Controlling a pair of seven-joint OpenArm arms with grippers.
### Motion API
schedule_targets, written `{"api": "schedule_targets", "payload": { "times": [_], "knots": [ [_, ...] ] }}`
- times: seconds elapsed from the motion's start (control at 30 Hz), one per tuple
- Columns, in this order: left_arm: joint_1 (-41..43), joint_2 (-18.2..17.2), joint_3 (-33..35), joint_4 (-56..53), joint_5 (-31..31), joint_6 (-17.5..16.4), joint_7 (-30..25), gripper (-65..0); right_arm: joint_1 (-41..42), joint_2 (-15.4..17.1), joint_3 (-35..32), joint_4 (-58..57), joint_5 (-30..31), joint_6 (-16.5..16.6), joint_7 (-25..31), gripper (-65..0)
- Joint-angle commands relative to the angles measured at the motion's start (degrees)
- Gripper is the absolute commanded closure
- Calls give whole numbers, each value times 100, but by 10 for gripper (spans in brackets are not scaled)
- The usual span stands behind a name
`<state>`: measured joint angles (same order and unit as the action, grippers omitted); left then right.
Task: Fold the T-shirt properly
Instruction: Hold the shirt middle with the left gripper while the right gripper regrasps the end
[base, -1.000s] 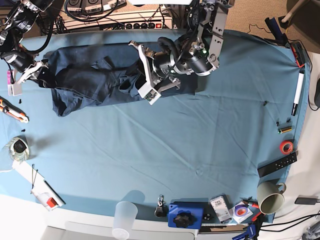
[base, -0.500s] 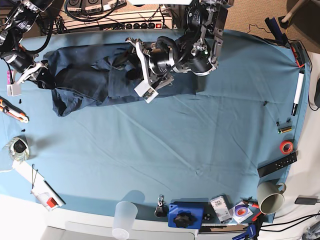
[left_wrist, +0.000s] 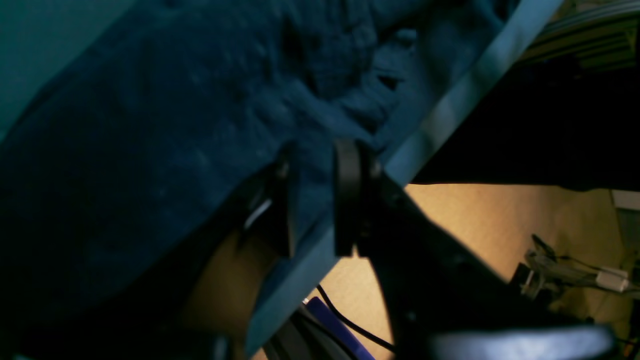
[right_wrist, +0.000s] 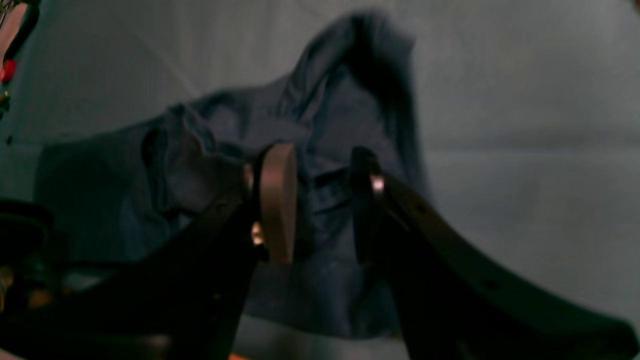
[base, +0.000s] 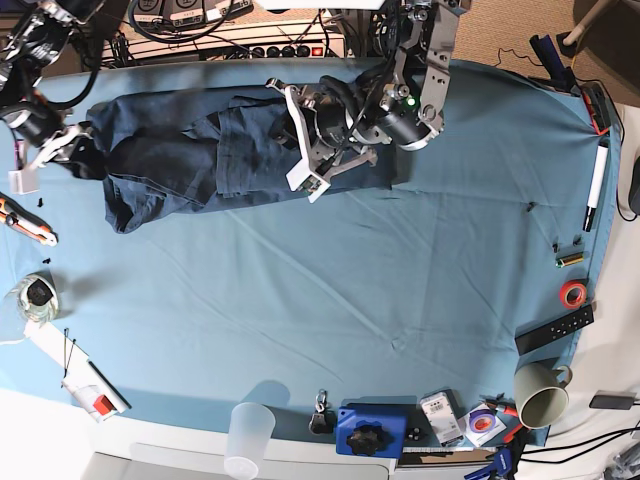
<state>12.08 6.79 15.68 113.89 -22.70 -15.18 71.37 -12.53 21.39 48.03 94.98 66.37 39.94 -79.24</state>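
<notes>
Robotics lab, power strips (base: 290, 48), cables, tools around blue-clothed table (base: 400, 300)

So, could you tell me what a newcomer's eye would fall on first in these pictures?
The dark T-shirt stretched along the far edge of the light blue table cloth, bunched and wrinkled. Then the two grippers: the left gripper over the shirt's middle and the right gripper pinching its end. Small clutter, such as a mug, lines the near edge.
</notes>
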Motion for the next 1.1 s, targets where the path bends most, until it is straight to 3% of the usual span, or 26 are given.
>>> {"api": "schedule_targets", "payload": {
  "times": [0.0, 0.27, 0.43, 0.7, 0.87, 1.07],
  "knots": [
    [26, 66, 24, 205, -105, 13, -70, -98, 33, 214, 96, 103, 267, 6, 140, -190],
    [319, 66, 26, 695, -101, 15, -238, -98, 33, 717, 157, 103, 763, 6, 138, -189],
    [452, 66, 26, 695, -105, 15, -236, -98, 33, 785, 157, 103, 721, 6, 127, -190],
    [660, 70, 26, 693, -101, -131, -387, -99, 17, 994, 153, 103, 107, 6, -22, -204],
    [739, 81, 26, 693, -105, -131, -367, -99, 35, 970, 153, 94, 470, 6, -76, -228],
    [793, 83, 28, 695, -227, -131, -365, -99, 291, 1067, 153, -323, 479, 6, -76, -227]
  ]
}}
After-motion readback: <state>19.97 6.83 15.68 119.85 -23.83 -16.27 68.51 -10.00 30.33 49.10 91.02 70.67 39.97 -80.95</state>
